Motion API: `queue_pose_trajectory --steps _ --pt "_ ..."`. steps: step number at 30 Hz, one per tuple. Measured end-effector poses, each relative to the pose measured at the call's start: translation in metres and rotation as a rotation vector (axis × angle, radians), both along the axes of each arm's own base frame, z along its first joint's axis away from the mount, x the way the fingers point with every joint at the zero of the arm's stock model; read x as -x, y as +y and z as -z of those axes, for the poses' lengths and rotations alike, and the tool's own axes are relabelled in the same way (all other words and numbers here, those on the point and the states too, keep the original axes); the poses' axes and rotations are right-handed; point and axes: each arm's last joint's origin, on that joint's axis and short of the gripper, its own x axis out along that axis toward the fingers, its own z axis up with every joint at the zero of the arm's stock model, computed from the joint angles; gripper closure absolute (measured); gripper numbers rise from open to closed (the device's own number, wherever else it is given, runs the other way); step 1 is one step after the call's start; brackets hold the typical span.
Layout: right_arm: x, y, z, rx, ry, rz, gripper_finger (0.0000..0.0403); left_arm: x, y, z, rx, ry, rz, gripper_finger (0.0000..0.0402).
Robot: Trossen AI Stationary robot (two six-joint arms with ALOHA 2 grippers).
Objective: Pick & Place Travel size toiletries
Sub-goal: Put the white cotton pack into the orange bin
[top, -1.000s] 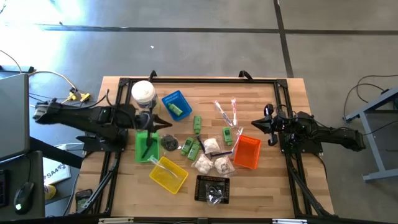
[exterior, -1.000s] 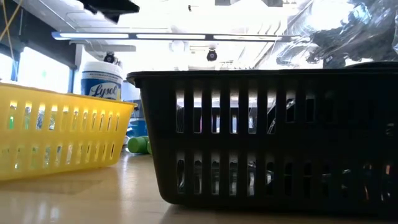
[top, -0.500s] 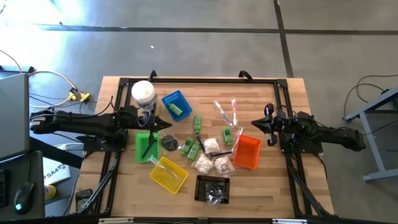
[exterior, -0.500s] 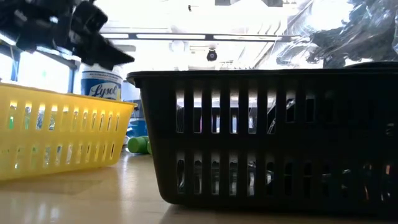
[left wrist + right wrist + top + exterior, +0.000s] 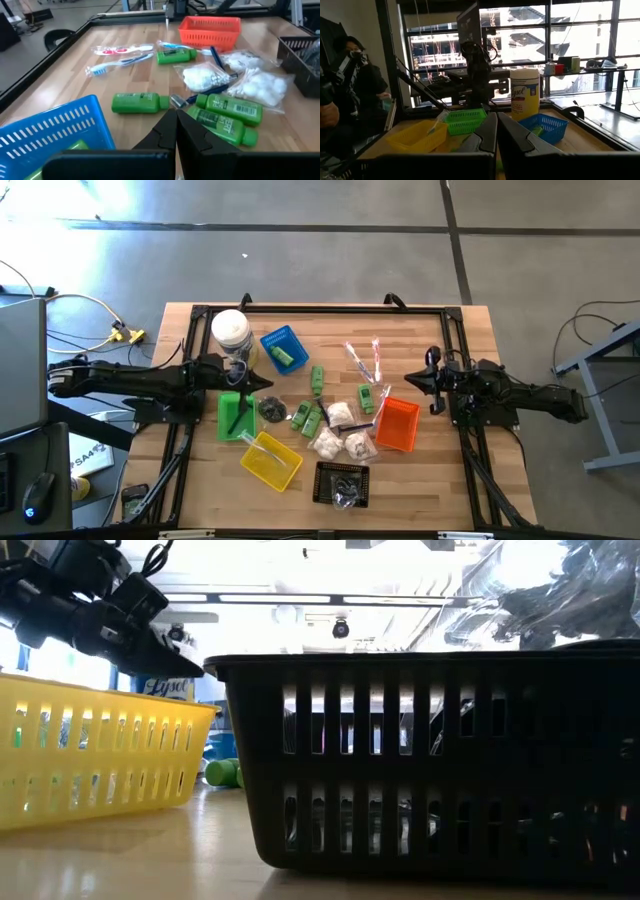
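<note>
Wooden tabletop (image 5: 420, 470) carries the travel size toiletries (image 5: 335, 420) scattered at its centre, ringed by baskets: blue basket (image 5: 281, 347) at 11 o'clock, orange basket (image 5: 397, 424) at 3 o'clock. At 9 o'clock the left gripper (image 5: 268, 381) hovers pinched shut, empty. At 3 o'clock the right gripper (image 5: 408, 379) waits, also closed.

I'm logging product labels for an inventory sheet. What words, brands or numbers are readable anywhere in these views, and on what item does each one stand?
"Lysol": on the yellow label of the tall white plastic jar, in the right wrist view; partly visible in the low view too.
"ERT": fragment of white lettering on the small green plastic bottles; the rest is too blurred to read.
Barcode digits on those bottles: too small to read.
"SA4": fragment on a white paper sheet beside the table.
</note>
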Motion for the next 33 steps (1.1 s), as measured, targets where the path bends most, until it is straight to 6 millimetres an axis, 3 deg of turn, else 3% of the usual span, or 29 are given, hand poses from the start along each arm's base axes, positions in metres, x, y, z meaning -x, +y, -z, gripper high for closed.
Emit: queue_pose_trajectory --steps 10,22,33 --pt "-0.001 0.0 0.009 -0.034 0.092 0.001 0.0399 0.013 -0.002 0.03 -0.059 -0.035 0.021 0.0401" --pt "-0.001 -0.002 0.007 -0.003 0.07 0.058 0.0399 0.01 0.012 0.012 -0.054 -0.105 -0.078 0.0401" --pt "-0.003 -0.002 0.006 0.039 0.071 0.057 0.0399 0.011 0.016 0.013 -0.037 -0.101 -0.201 0.0401"
